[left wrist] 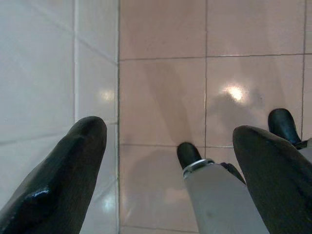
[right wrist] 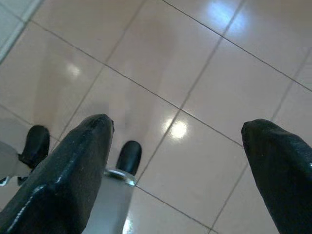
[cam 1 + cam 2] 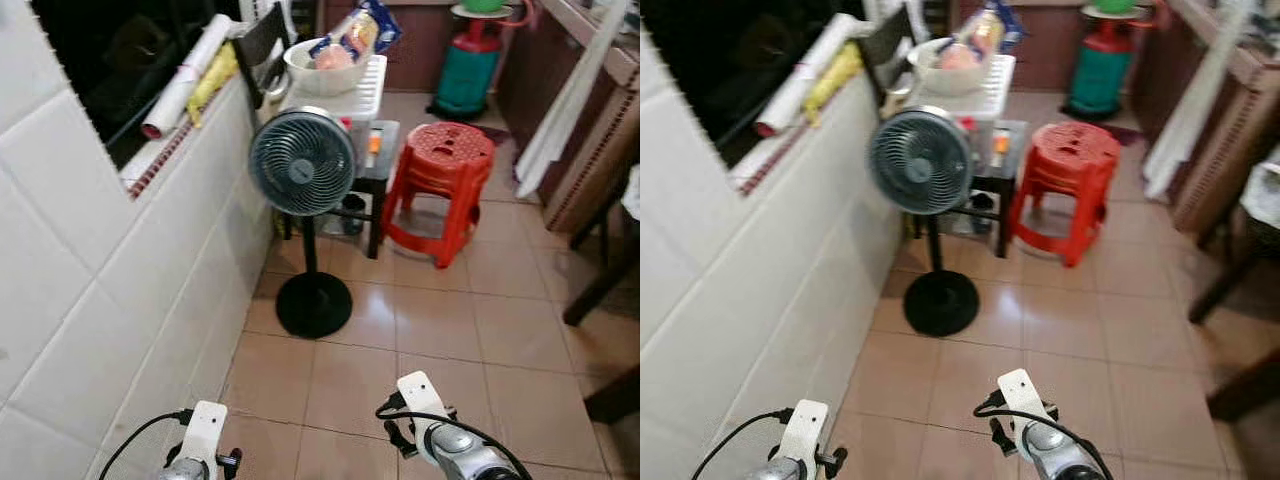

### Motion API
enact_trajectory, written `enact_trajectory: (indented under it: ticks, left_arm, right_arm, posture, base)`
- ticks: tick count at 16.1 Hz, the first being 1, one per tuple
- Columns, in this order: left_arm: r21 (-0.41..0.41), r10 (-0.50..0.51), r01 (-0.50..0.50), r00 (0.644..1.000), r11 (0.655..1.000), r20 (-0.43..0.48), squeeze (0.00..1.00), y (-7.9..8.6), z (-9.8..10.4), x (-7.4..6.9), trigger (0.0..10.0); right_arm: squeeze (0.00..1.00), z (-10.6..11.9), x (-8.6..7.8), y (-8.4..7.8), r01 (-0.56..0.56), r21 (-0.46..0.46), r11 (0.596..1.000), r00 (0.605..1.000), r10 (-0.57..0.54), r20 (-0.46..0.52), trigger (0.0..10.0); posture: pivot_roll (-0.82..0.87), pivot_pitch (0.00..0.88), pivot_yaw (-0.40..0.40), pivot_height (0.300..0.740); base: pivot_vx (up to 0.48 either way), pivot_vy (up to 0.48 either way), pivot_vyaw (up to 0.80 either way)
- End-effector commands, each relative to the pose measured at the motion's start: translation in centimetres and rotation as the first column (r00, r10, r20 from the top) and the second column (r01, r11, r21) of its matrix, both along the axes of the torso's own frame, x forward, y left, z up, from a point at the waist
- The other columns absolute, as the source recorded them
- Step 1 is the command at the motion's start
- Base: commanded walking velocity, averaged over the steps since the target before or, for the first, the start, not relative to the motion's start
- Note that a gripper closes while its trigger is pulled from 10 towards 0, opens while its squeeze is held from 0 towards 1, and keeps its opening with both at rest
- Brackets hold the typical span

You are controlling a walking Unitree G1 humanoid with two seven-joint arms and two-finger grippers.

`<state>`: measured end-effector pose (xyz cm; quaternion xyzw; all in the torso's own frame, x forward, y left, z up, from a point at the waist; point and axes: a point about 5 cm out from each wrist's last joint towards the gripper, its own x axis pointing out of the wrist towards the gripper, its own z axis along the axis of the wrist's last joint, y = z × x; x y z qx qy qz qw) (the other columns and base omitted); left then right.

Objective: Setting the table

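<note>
Both arms hang low over the tiled floor, the left arm beside the white wall and the right arm further out. In the left wrist view my left gripper is open, with bare floor tiles and the robot's feet between its black fingers. In the right wrist view my right gripper is also open and holds nothing. Far ahead, a white bowl with food packets sits on a white rack.
A standing fan on a black base is ahead by the tiled wall. Behind it are a small black table, stacked red stools and a green gas cylinder. Dark furniture legs stand at the right.
</note>
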<state>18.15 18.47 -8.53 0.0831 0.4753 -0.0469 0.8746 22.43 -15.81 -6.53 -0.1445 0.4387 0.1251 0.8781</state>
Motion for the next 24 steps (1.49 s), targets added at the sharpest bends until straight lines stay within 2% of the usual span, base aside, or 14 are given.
enact_trajectory:
  ticks: [1,8,10,13,18,19,24]
  left_arm:
    - [0.014,-0.006,0.006,1.0,1.0,-0.003,0.0,0.1,0.0,-0.1,10.0]
    - [0.04,0.04,-0.04,0.999,0.998,0.001,0.0,0.1,-0.1,-0.2,10.0]
    - [0.011,0.113,-0.113,0.993,0.994,0.018,0.0,0.1,-0.2,-0.4,10.0]
    - [0.001,0.15,-0.15,0.987,0.989,0.058,0.0,0.3,0.0,-0.2,10.0]
    - [-0.007,0.173,-0.173,0.978,0.985,0.119,0.0,0.8,0.5,0.4,10.0]
    - [0.002,0.169,-0.17,0.978,0.985,0.119,0.0,1.6,0.7,0.7,10.0]
    - [0.026,0.154,-0.158,0.979,0.987,0.135,0.0,2.0,0.9,0.8,10.0]
  right_arm:
    - [0.0,0.0,0.0,0.1,0.009,0.005,1.0,1.0,-0.009,-0.008,10.0]
    - [0.0,0.0,0.0,-0.1,0.011,0.015,1.0,1.0,-0.01,-0.011,10.0]
    - [0.0,-0.1,-0.2,0.0,0.038,0.038,0.999,0.999,-0.037,-0.016,10.0]
    - [0.0,-0.2,-0.3,0.2,0.093,0.084,0.992,0.996,-0.092,-0.021,10.0]
    - [0.0,-0.1,-0.2,0.4,0.092,0.086,0.992,0.996,-0.091,-0.014,10.0]
    - [0.0,-0.2,-0.2,0.5,0.109,0.076,0.991,0.994,-0.108,-0.013,10.0]
    - [0.0,-0.3,-0.3,0.4,0.191,0.069,0.979,0.981,-0.192,0.002,10.0]
  posture:
    - [-0.09,0.0,0.062,0.74]
    - [-0.06,0.0,0.042,0.74]
    - [-0.04,0.0,0.037,0.74]
    - [-0.02,0.0,0.032,0.74]
    - [-0.02,0.0,0.047,0.74]
    - [-0.03,0.0,0.056,0.74]
    - [-0.05,0.0,0.071,0.74]
  base:
    - [0.0,0.0,-0.8]
    - [0.0,0.0,-0.75]
    - [0.0,0.0,0.0]
    - [0.0,0.0,0.0]
    - [0.0,0.0,0.0]
    - [0.0,0.0,0.0]
    - [0.0,0.0,0.0]
